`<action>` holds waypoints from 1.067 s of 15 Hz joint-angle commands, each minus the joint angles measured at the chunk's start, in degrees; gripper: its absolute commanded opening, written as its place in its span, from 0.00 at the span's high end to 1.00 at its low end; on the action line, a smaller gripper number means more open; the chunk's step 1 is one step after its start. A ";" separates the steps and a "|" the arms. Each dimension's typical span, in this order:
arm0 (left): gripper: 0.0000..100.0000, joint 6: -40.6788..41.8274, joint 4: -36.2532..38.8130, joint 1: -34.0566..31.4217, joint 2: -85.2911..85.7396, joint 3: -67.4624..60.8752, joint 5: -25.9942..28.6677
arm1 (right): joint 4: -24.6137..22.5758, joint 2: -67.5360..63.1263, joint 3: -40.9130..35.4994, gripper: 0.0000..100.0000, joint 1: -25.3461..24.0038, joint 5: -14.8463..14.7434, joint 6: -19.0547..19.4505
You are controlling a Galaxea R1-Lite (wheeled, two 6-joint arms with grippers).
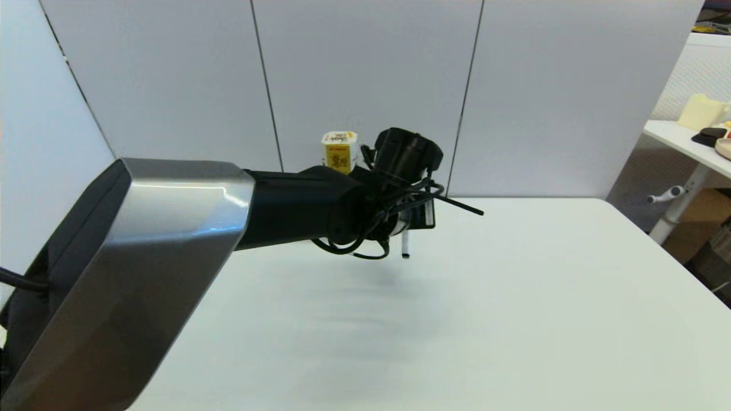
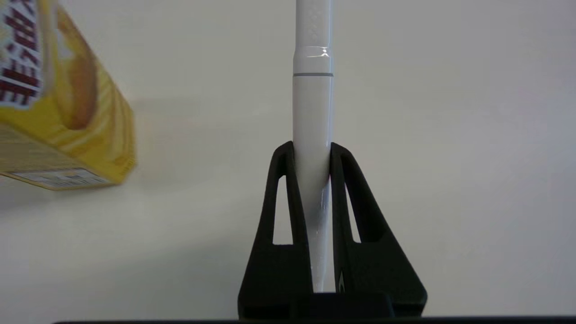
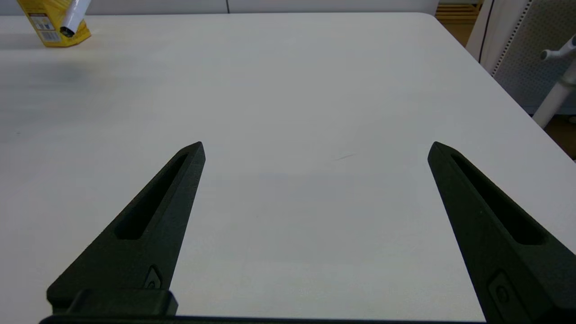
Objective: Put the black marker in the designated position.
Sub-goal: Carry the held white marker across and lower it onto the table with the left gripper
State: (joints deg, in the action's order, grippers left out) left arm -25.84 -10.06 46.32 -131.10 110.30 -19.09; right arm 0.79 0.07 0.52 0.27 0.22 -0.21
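Left gripper [image 2: 312, 150] up in the air over the far middle of the table [image 1: 514, 319], fingers pinched tight on the black marker [image 2: 312, 112], which hangs upright, its lower tip clear of the surface. Just behind it to the left stands the yellow carton [image 1: 340, 150]. Right gripper [image 3: 315, 148], fingers spread wide, sits low over the near right of the table.

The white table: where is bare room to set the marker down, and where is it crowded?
Bare tabletop spreads from under the left pincer, which holds the slim white marker with black tips above it, to the near and right edges. The open right pincer hovers over bare surface too. Only the far edge by the tall yellow carton is crowded.
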 commanded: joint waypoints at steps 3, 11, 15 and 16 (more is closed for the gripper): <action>1.00 -0.17 0.65 -1.76 -2.94 2.20 -0.86 | 0.00 -0.07 0.00 0.00 0.00 -0.04 0.03; 1.00 -0.08 2.15 -2.47 -4.69 2.38 -0.77 | 0.00 -0.07 0.00 0.00 0.00 0.04 0.03; 1.00 -0.08 1.97 -2.64 -4.96 2.38 -0.68 | 0.00 -0.07 0.00 0.00 0.00 0.04 0.03; 1.00 -0.08 1.97 -2.73 -4.96 2.38 -0.68 | 0.00 -0.07 0.00 0.00 0.00 0.04 0.03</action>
State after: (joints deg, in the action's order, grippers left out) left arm -25.71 -7.98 43.76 -135.95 112.68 -19.68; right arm 0.79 0.07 0.52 0.27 0.22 -0.18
